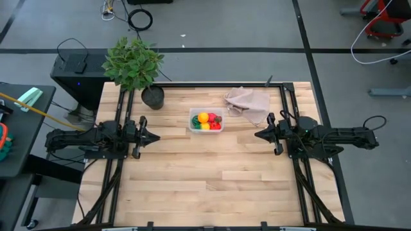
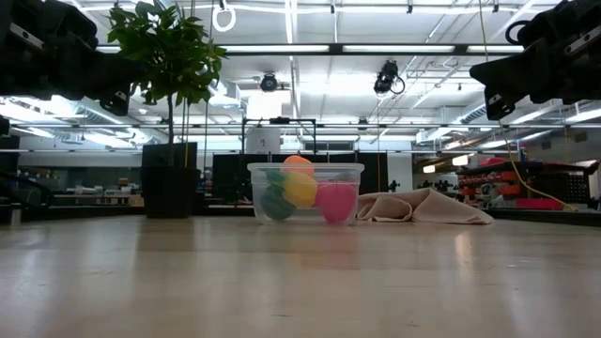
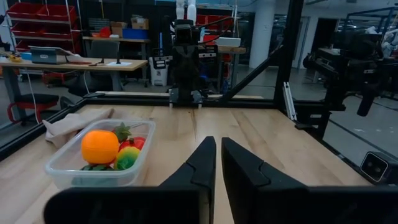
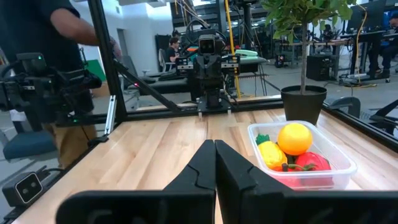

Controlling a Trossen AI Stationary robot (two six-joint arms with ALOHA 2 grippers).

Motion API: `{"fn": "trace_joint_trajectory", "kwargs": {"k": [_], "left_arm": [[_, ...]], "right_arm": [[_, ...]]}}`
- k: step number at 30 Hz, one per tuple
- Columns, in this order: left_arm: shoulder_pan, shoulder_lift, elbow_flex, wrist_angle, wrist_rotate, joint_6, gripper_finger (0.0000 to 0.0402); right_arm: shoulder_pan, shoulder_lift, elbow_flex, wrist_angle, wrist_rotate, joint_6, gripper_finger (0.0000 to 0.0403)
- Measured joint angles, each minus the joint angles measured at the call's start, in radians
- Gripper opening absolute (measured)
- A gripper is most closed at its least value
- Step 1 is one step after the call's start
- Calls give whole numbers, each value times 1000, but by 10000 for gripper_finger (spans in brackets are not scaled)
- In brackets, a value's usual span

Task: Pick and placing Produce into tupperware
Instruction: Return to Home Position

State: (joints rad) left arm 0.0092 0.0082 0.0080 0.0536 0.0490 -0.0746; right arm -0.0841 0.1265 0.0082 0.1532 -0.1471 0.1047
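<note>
- The pale wooden table (image 1: pixel 192 186) stood on a grey floor (image 1: pixel 359 83) marked with dark lines. The low view looked past it into a workshop hall under strip lights (image 2: pixel 394 49).
- A potted plant (image 1: pixel 133 63) stood at the table's far left corner, and a beige cloth (image 1: pixel 247 102) lay crumpled just right of the tupperware (image 1: pixel 191 122).
- The tupperware was clear with rounded corners. It sat flat between pot and cloth, open side up.
- The produce (image 1: pixel 207 120) was heaped inside: an orange ball on top, with yellow, red and green pieces around it.
- Its long axis ran across the table, from the left arm's side to the right's.
- The left gripper (image 1: pixel 156 136) hung over the table's left, its fingers nearly together and empty.
- The right gripper (image 1: pixel 258 135) hung opposite, its fingers pressed together and empty. Both were well apart from the box.
</note>
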Motion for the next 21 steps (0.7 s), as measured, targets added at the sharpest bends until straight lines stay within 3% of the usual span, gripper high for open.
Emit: {"fn": "trace_joint_trajectory", "kwargs": {"k": [21], "left_arm": [[0, 0, 0, 0, 0, 0, 37]], "right_arm": [[0, 0, 0, 0, 0, 0, 5]]}}
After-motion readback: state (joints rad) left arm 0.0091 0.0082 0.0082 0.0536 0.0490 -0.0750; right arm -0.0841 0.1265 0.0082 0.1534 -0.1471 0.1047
